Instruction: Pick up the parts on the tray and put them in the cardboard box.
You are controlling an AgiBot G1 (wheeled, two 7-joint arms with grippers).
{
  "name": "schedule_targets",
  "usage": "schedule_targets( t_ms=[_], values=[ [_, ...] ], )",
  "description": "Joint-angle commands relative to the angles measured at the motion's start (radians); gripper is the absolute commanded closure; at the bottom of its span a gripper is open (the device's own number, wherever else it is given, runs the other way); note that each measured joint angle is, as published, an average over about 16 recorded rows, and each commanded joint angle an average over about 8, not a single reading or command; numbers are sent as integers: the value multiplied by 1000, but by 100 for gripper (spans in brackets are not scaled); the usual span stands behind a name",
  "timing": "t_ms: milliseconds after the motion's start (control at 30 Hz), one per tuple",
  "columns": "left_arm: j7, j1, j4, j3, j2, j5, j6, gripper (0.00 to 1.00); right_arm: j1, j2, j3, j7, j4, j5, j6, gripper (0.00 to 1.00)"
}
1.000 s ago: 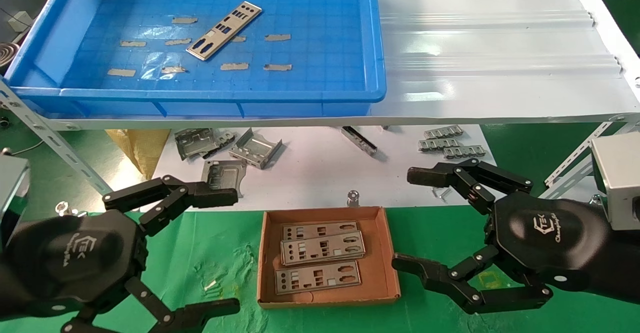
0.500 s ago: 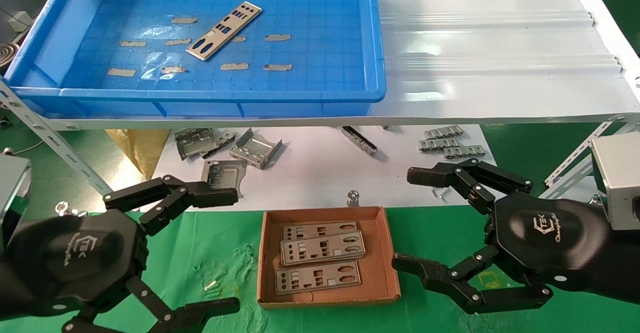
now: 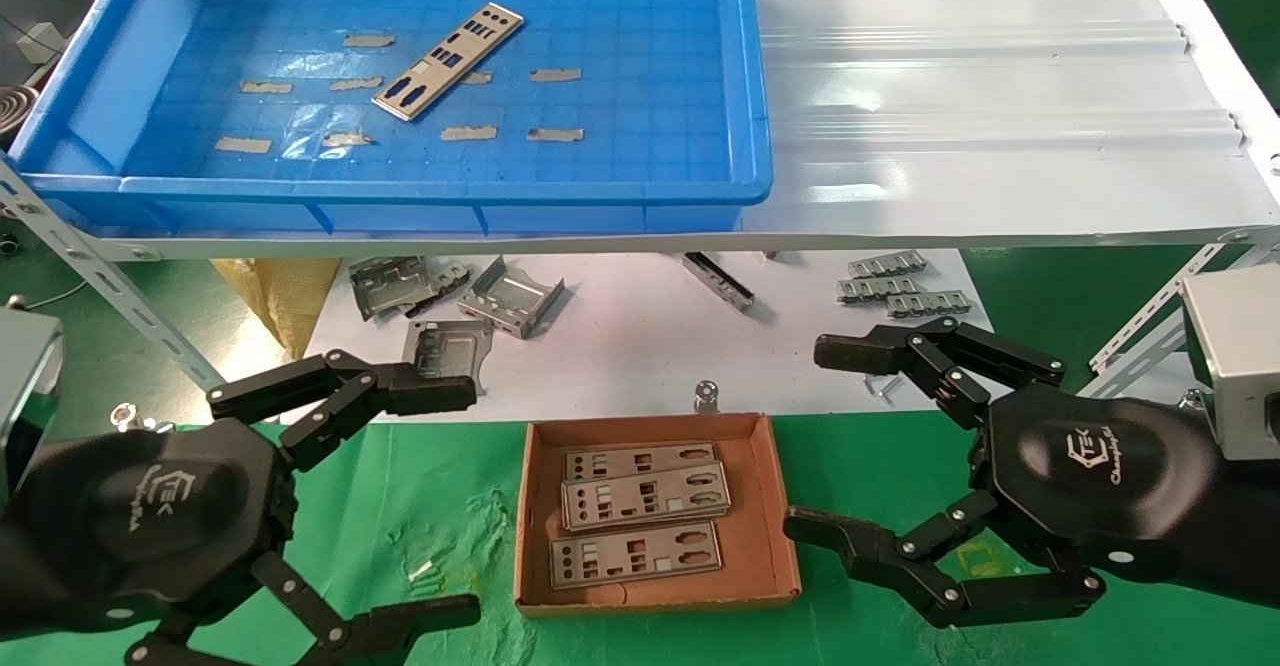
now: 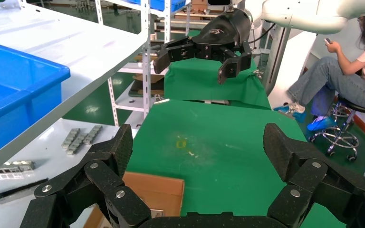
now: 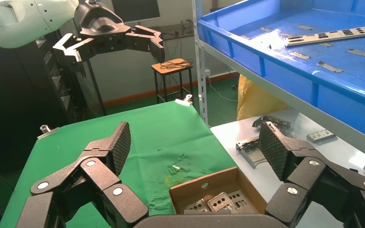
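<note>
Both black grippers, left (image 3: 440, 501) and right (image 3: 815, 436), hover spread and empty beside the shallow brown cardboard box (image 3: 780, 536) (three punched silver plates (image 3: 645, 494) inside), another (image 3: 449, 61) lying in the blue plastic tray (image 3: 745, 96).

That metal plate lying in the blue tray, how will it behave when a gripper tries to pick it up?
The plate looks thin and lies flat on the blue tray, so it is probably hard to get fingers under and may slide. Its many cutouts suggest it is light. Being sheet metal, it likely flexes slightly.
</note>
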Motion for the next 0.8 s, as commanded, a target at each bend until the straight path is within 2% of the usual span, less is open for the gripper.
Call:
schedule_targets(
  t_ms=[33,800],
  values=[
    [0,0,0,0,0,0,0,0,0,0,0,0,0,0,0,0],
    [0,0,1,0,0,0,0,0,0,0,0,0,0,0,0,0]
  ],
)
